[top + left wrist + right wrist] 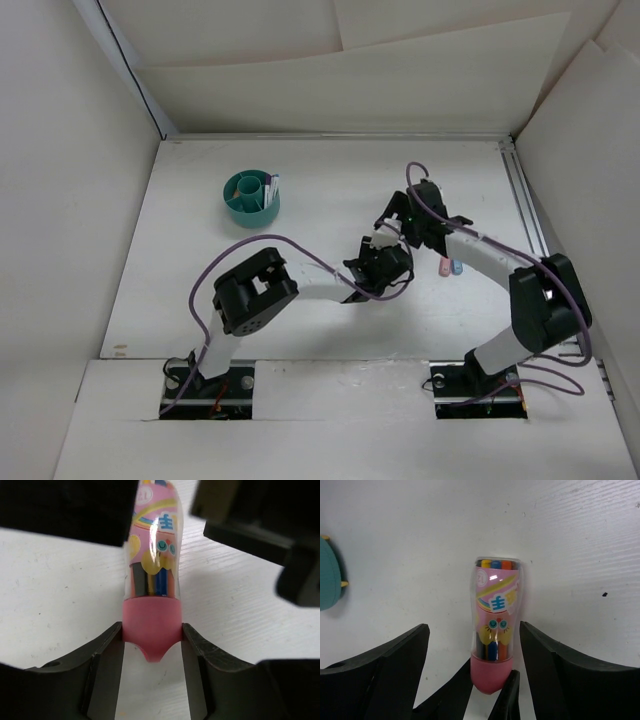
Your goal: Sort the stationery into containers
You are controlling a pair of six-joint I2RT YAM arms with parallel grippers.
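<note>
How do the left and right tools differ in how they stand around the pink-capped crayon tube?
The left tool is clamped on the pink cap of the crayon tube, jaws touching both sides; the right tool is open, with gaps either side. The left tool takes the cap end; the right tool flanks the clear body. Both surround the same tube.

Bright, even light washed the white table [330,185]; glare streaked the clear crayon tube [152,570]; shadows were soft.

1 teal cup [248,212] — 3 stubby pcs [493,607] — 2 arms [250,290]
</note>
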